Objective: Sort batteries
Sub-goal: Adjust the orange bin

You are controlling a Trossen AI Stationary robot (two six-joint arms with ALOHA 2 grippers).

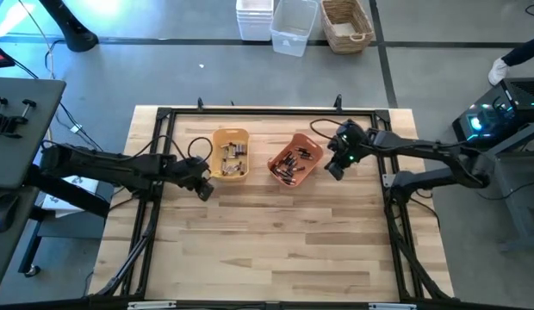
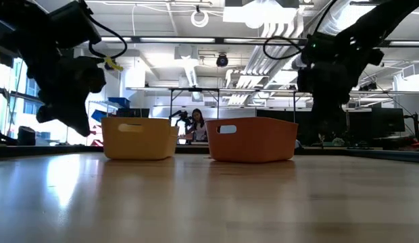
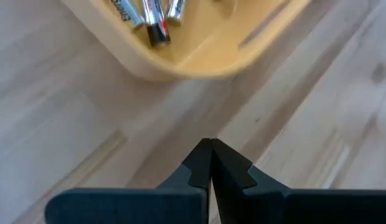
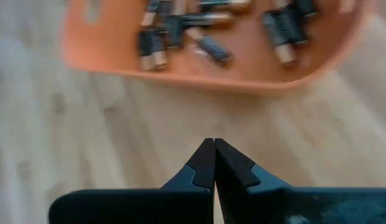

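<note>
A yellow tray (image 1: 232,156) and an orange tray (image 1: 295,161) stand side by side on the wooden table, toward its far edge. Several silvery batteries (image 3: 149,15) lie in the yellow tray; several dark batteries with copper ends (image 4: 211,28) lie in the orange one. My left gripper (image 3: 210,149) is shut and hangs above the bare wood just left of and nearer than the yellow tray (image 3: 199,56). My right gripper (image 4: 214,148) is shut and hangs above the wood just right of the orange tray (image 4: 211,68). Neither holds anything.
Wide bare wood (image 1: 276,241) lies nearer than the trays. A dark frame (image 1: 267,112) runs round the table's edges. Beyond the far edge, white bins (image 1: 293,26) and a woven basket (image 1: 346,24) stand on the floor. A person (image 2: 196,125) shows in the room behind.
</note>
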